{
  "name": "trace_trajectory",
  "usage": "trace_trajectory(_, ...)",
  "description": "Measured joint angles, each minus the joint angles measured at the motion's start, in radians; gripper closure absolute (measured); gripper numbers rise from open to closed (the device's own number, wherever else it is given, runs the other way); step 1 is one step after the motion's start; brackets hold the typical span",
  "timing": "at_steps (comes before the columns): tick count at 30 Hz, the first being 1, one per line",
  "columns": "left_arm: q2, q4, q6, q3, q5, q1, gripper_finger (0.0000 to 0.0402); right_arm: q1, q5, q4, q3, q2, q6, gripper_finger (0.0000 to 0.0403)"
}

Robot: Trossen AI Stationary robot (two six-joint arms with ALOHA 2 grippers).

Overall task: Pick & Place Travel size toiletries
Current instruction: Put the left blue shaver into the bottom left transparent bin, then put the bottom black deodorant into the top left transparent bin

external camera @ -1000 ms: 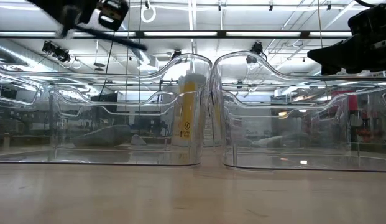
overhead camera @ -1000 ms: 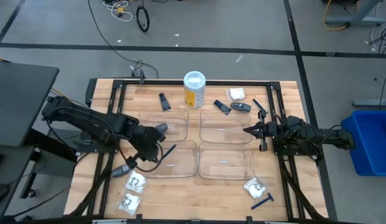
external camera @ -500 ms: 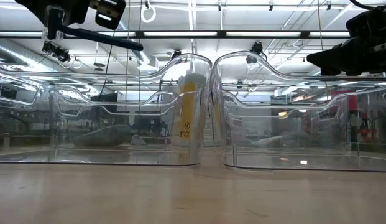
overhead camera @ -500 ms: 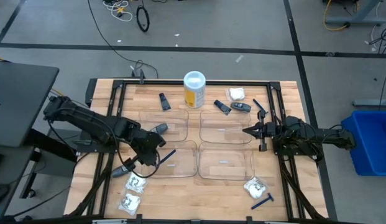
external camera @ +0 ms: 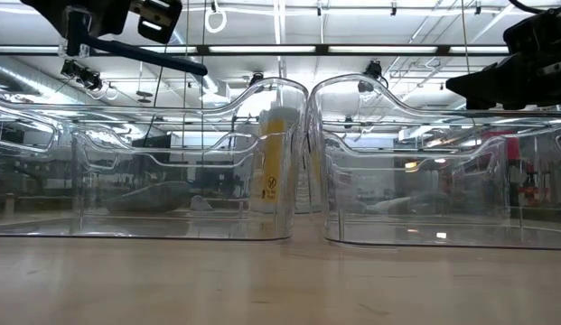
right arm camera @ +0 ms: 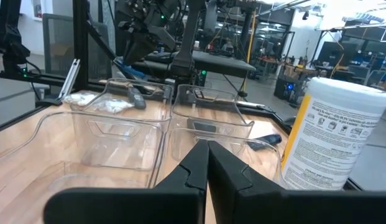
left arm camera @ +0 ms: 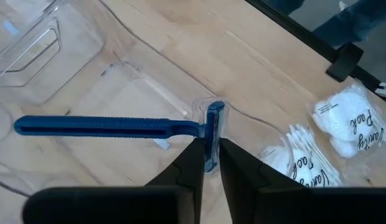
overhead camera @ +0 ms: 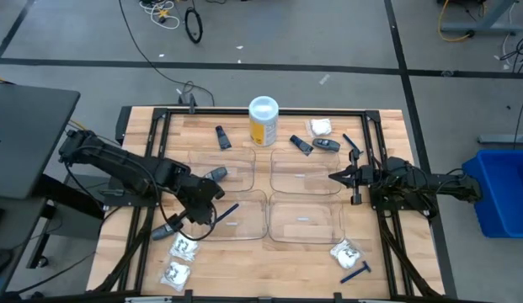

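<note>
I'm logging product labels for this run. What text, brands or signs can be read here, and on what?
"Pack": on one white packet, in script; the word before it is unclear.
Script print on the second packet: partly cut off, unreadable.
Small black print on the canister: too small to read.
Small dark sign on the canister's yellow side in the low view: not legible.
Razor: no text.

Yellow canister [overhead camera: 263, 123] stands behind four clear trays [overhead camera: 305, 172]; blue bin [overhead camera: 500, 192], perhaps, beside table [overhead camera: 392, 261]

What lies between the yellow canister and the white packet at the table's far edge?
In the high view, between the canister and that packet, a dark tube lies on the wood, slightly nearer the trays.
</note>
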Motion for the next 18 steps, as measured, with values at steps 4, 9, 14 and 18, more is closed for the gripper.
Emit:
trace_trajectory(4, 0.0, 0.0, 0.0, 0.0, -0.018, 0.0, 0.0312, 0.0, 0.0, 0.0, 0.0, 0.0, 0.0, 0.039)
trace_trajectory(9, 0.0, 0.0, 0.0, 0.0, -0.055, 0.001, 0.0278, 0.0, 0.0, 0.0, 0.0, 0.0, 0.0, 0.039)
trace_trajectory(14, 0.0, 0.0, 0.0, 0.0, -0.056, 0.001, 0.0264, 0.0, 0.0, 0.0, 0.0, 0.0, 0.0, 0.039)
trace_trajectory(18, 0.0, 0.0, 0.0, 0.0, -0.059, 0.001, 0.0263, 0.0, 0.0, 0.0, 0.0, 0.0, 0.0, 0.039)
